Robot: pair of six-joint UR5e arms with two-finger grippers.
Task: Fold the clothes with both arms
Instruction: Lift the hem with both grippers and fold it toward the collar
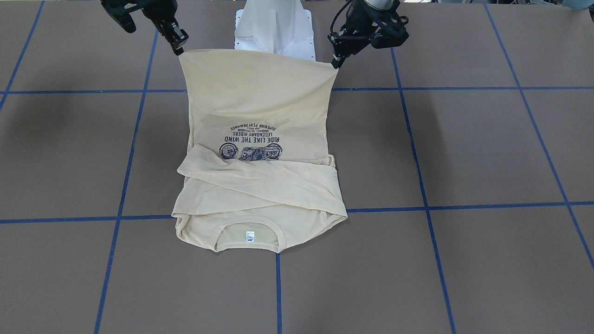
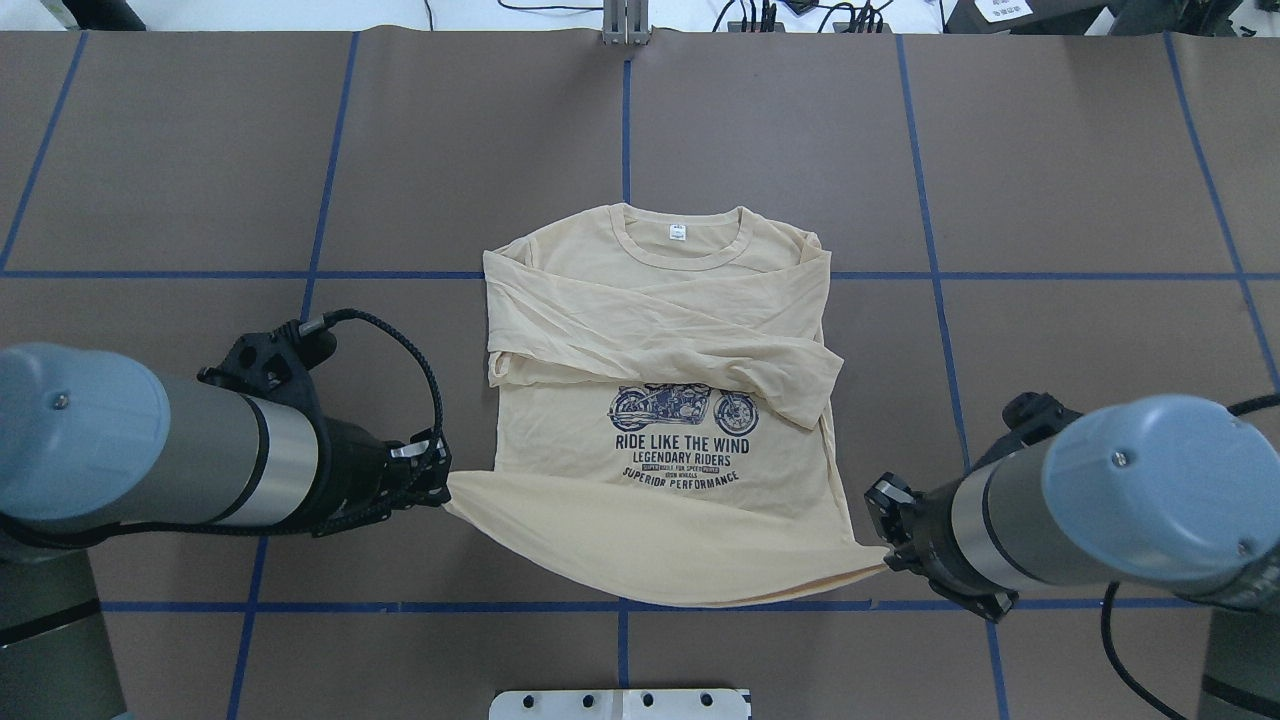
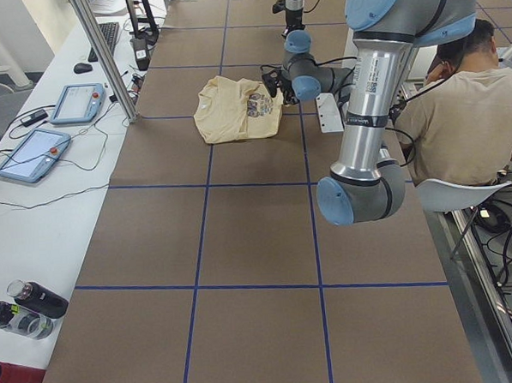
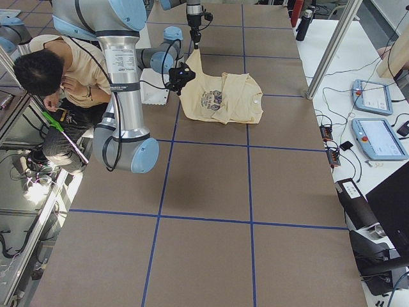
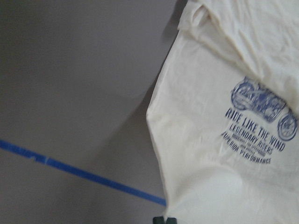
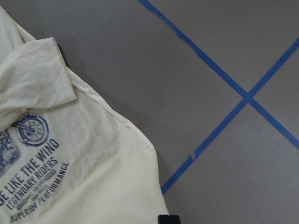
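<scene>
At the robot's edge of the table [image 2: 1050, 200], just beyond the white base plate [image 2: 620, 703], the bottom hem of the cream-yellow shirt [image 2: 660, 510] is held off the brown surface. The left gripper [image 2: 443, 488] has its jaws clamped on the hem corner on its side. The right gripper [image 2: 882, 552] is pinched tight on the opposite corner. The cloth between them hangs stretched in a shallow curve above a blue tape line [image 2: 300, 607]. The front-facing view shows both corners raised, with the lower body of the shirt sloping up from the table toward the grippers. Beyond the lifted hem, the navy motorcycle print [image 2: 683, 440] faces up, reading "Ride Like The Wind". Farther out, the two long sleeves [image 2: 650, 330] lie folded across the chest, one over the other, the upper one ending just beside the motorcycle. The collar lies flat at the far end, near the table's middle, with the small white neck label [image 2: 679, 233] showing inside the neckline.
</scene>
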